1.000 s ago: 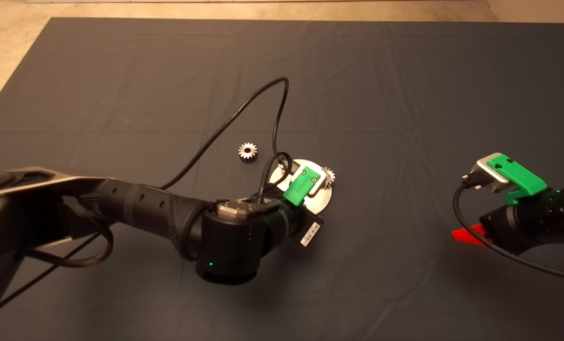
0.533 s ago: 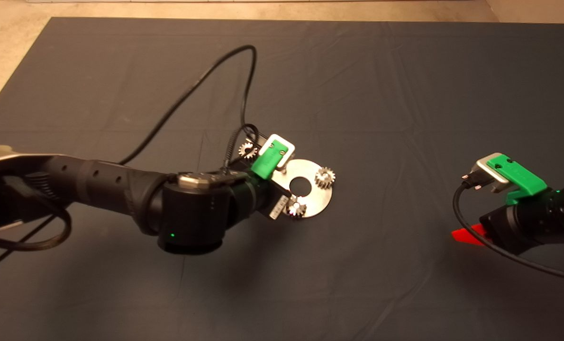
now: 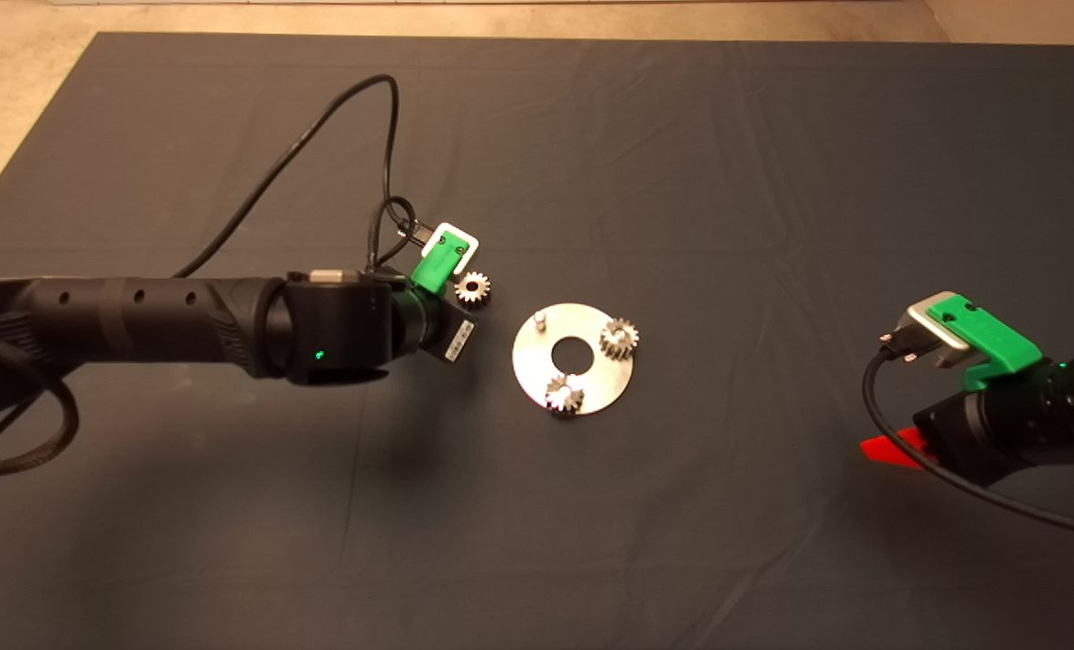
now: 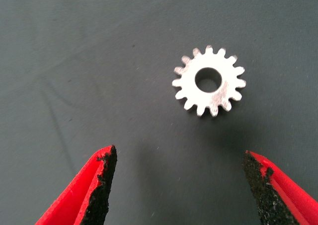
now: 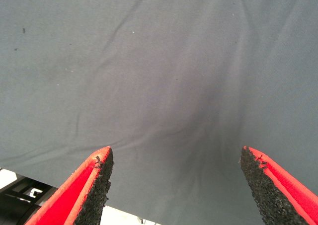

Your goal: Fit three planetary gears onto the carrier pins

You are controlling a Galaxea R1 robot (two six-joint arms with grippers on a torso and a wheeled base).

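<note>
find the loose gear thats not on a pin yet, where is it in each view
Head view: the loose planetary gear lies flat on the dark mat, left of the carrier plate, beside the left gripper.
Left wrist view: the same gear lies beyond the open fingers, not between them.
Right wrist view: not in it.
Shared landmark: the mat.

The left pincer [image 4: 176,178] hangs over the mat, fingers spread wide; the right pincer [image 5: 175,175] waits, likewise spread.
</note>
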